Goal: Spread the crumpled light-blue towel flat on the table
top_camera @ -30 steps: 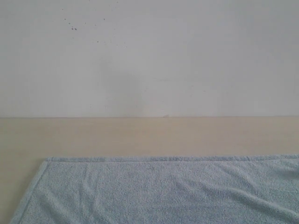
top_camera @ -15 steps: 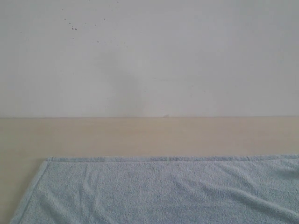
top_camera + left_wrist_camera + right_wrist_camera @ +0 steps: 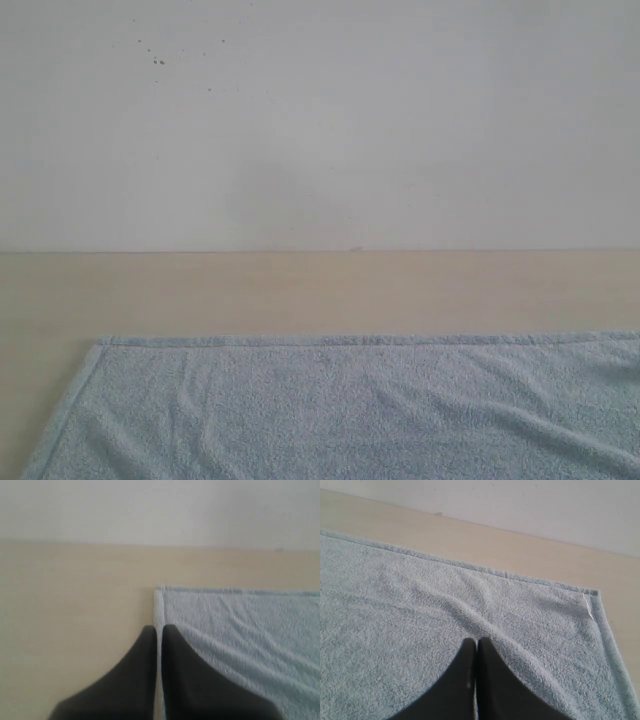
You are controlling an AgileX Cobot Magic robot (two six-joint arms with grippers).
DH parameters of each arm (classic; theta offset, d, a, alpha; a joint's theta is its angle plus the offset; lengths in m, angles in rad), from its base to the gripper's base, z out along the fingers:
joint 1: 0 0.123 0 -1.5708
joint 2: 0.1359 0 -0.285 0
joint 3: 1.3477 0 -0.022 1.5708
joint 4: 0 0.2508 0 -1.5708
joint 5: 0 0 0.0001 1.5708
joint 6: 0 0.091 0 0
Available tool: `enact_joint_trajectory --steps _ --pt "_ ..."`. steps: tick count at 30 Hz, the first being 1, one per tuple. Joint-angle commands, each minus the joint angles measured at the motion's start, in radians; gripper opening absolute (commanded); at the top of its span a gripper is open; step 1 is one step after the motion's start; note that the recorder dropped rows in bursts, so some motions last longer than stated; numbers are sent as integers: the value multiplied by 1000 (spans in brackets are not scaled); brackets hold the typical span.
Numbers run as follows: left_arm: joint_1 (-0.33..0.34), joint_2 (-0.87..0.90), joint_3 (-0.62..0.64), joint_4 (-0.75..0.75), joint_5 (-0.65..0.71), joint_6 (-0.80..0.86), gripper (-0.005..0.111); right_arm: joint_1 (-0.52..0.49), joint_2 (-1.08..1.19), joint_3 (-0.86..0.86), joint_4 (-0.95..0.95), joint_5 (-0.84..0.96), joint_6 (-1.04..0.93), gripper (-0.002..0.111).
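The left gripper (image 3: 159, 629), closed and empty, hangs well above the left edge of the towel (image 3: 240, 630), which lies almost flat on the table (image 3: 75, 605), its long axis running across to the right gripper (image 3: 476, 642), also closed and empty, above a low wrinkle (image 3: 470, 612) near the far right corner.

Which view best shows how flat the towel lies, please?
The right wrist view: the towel nearly fills it, ridges and one corner plain. The exterior view shows its far hem and a corner; the left wrist view, just one corner.
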Motion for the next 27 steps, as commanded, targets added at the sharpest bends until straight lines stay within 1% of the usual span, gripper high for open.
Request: enact_joint_trajectory --steps 1,5,27 --pt "5 -3 0 25 36 15 4 -4 -4 0 -8 -3 -1 0" --pt "5 -3 0 25 25 71 4 -4 -4 0 -8 -3 -1 0" --pt "5 -3 0 25 25 71 4 -4 -4 0 7 0 -1 0"
